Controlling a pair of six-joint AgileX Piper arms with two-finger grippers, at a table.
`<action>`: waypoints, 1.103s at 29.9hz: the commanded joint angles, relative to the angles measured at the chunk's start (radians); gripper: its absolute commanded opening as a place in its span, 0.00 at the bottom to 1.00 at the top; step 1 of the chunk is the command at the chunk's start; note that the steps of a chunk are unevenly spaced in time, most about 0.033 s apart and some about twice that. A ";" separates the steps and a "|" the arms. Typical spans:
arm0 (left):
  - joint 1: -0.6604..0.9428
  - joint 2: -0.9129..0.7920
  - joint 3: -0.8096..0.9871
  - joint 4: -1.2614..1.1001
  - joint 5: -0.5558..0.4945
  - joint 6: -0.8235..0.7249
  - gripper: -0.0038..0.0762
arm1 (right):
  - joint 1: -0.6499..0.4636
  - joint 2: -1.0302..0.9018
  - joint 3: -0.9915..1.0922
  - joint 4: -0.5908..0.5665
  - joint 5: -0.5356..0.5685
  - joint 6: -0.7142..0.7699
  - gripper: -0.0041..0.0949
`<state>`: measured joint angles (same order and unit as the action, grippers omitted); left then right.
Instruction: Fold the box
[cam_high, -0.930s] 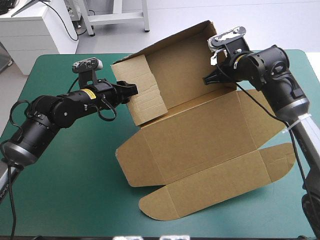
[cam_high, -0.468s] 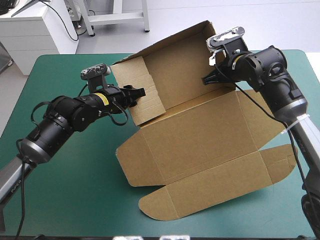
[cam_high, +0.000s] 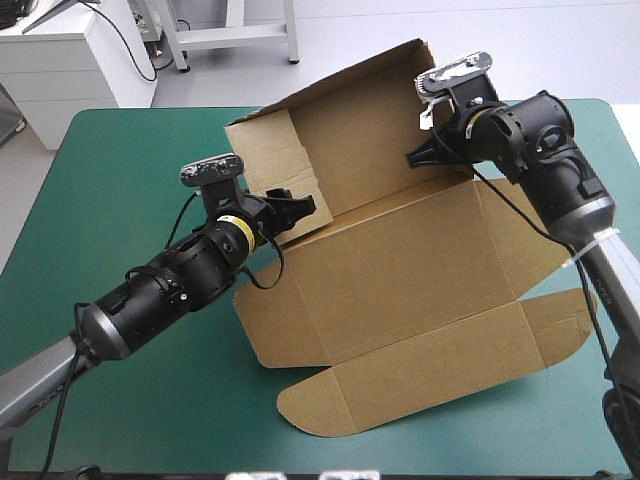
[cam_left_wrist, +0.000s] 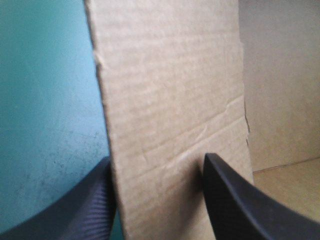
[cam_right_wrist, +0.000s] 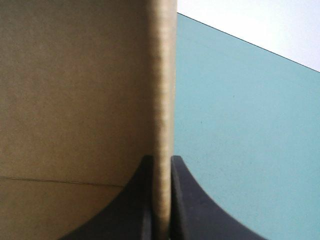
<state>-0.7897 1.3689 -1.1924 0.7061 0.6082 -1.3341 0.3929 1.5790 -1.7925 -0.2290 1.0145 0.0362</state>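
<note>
Left gripper (cam_high: 292, 205): fingers apart, straddling near edge of side flap (cam_high: 285, 180), one finger outside, one inside, not clamped. Flap upright, running straight ahead of gripper toward rear wall (cam_high: 350, 120).
Box (cam_high: 400, 280): mid-table on teal-green cover (cam_high: 120, 200), base flat, rear wall raised, front flaps flat.
Right gripper (cam_high: 415, 158): pinched on rear wall's right edge, holding it up.
Judgement: left arm is nearer the flap, so tucking it falls to that arm.
</note>
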 joint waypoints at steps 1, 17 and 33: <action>-0.005 -0.026 -0.027 0.076 -0.026 -0.029 0.50 | 0.000 -0.042 -0.038 -0.023 -0.069 0.010 0.04; 0.026 0.019 -0.025 0.100 -0.022 -0.036 0.50 | 0.000 -0.042 -0.038 -0.005 -0.050 0.014 0.04; 0.026 0.049 -0.025 0.054 -0.035 -0.031 0.04 | 0.000 -0.042 -0.038 0.007 -0.020 0.014 0.04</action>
<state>-0.7613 1.4608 -1.1916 0.7391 0.6133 -1.3634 0.3929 1.5803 -1.7925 -0.2176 1.0572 0.0395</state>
